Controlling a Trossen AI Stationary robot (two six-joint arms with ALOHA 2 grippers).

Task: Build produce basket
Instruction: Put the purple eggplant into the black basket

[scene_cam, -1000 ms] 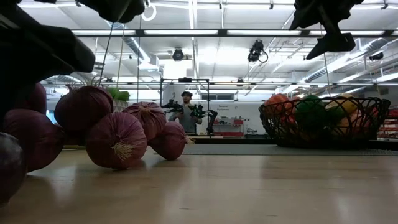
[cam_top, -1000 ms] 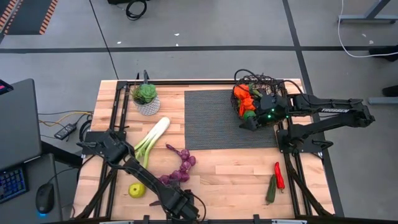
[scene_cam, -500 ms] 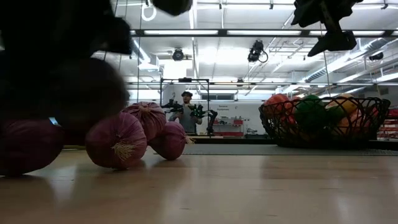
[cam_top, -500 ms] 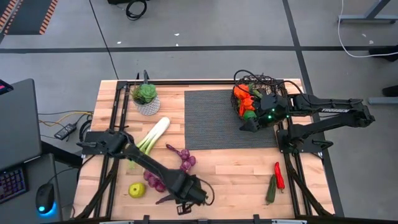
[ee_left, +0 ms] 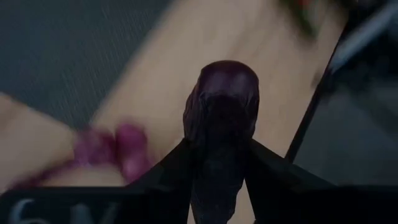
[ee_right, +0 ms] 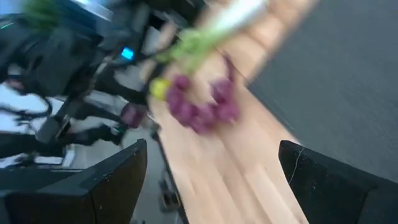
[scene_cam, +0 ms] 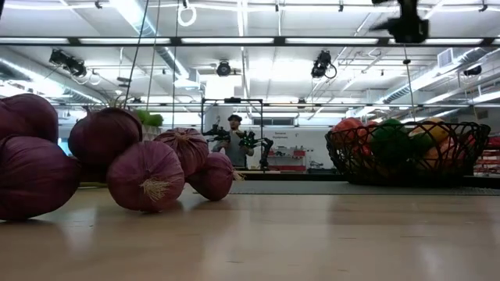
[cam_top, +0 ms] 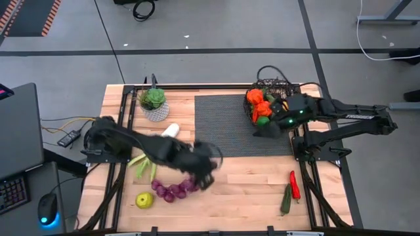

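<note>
My left gripper hangs above the wood near the grey mat's near-left corner, shut on a dark purple piece. Beside it the purple string of bulbs lies bunched on the table; the low view shows these bulbs resting on the wood. The dark wire basket, filled with orange and green produce, stands on the mat's far-right corner. My right gripper hovers open just near of it. The leek is partly under my left arm. My left gripper pinches the dark purple piece between its two fingers, and the rounded end sticks out past the fingertips. The fingers slant downward and the piece is lifted clear of the wood. Blur hides whether it joins the string below.
A yellow-green apple lies near the front-left. A red chilli and a cucumber lie at the front-right. A potted plant stands at the far left. Bare wood lies between the string and the chilli.
My left gripper has shut on the dark purple piece at the table's near edge, then risen and swung toward the far edge and the mat, rolling as it went. The string's bulbs stay put. My right gripper has risen slightly.
</note>
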